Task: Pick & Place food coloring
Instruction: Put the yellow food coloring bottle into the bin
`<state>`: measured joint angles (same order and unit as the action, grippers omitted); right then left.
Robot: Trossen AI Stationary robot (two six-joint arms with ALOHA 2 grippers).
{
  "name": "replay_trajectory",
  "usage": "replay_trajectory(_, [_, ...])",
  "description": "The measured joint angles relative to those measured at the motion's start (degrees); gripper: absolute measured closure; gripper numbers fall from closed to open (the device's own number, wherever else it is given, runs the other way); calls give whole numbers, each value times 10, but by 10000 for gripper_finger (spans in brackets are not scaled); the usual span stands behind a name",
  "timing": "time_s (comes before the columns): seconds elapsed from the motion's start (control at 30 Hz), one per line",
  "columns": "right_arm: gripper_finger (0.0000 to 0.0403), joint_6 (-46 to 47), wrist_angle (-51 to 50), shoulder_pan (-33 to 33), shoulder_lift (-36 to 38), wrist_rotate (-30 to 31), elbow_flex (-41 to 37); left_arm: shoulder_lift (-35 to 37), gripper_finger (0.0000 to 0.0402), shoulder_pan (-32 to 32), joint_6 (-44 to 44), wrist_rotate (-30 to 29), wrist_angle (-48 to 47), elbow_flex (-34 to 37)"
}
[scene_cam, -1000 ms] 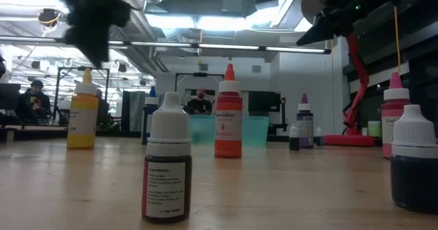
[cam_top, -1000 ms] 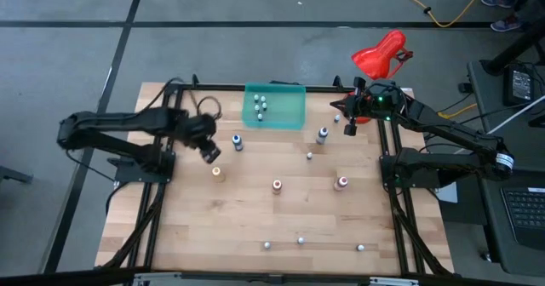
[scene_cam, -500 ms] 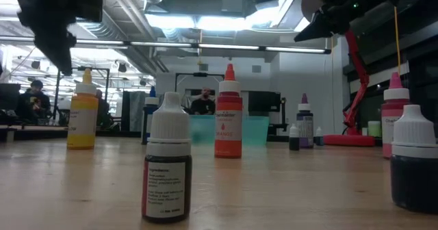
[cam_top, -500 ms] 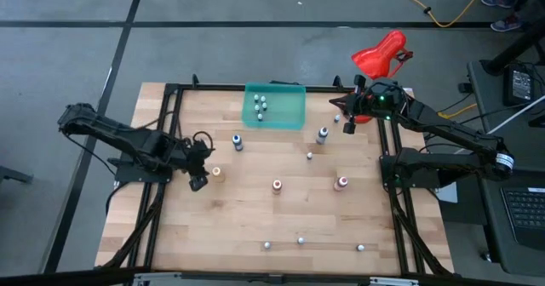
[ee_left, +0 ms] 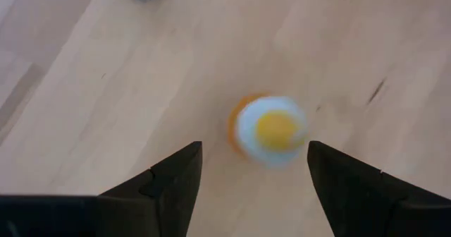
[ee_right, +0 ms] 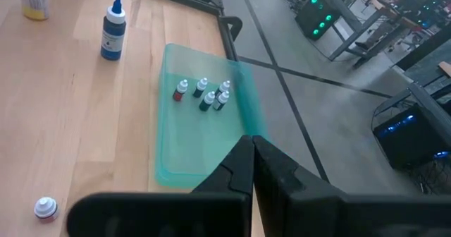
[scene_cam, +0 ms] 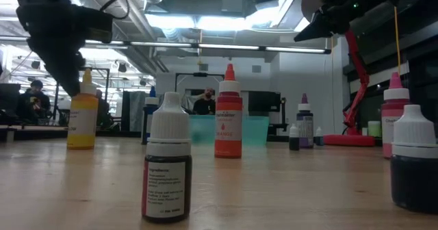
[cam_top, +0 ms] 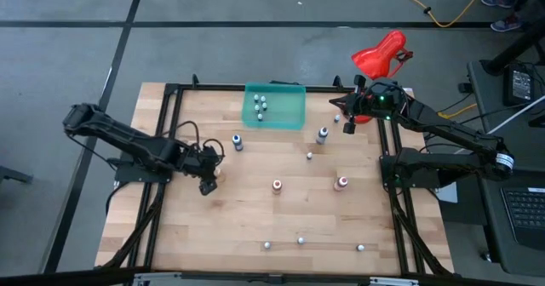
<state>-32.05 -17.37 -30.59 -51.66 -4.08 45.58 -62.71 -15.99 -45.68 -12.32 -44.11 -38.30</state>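
left gripper now down over yellow bottle, fingers apart | grasp is next | right gripper together, far right

Orange bottle, teal tray, red lamp.
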Motion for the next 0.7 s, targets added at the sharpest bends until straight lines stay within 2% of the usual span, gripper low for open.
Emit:
replay_trajectory(0.13, [391,0,0,0,0,0,0,-31,151,0,34,1,49,0])
replay_trajectory(0.33, [391,0,0,0,0,0,0,-77,154,0,38,26,57,0])
replay_trajectory(0.7, [391,3,0,0,0,0,0,-93,232,0,34,35,100,0])
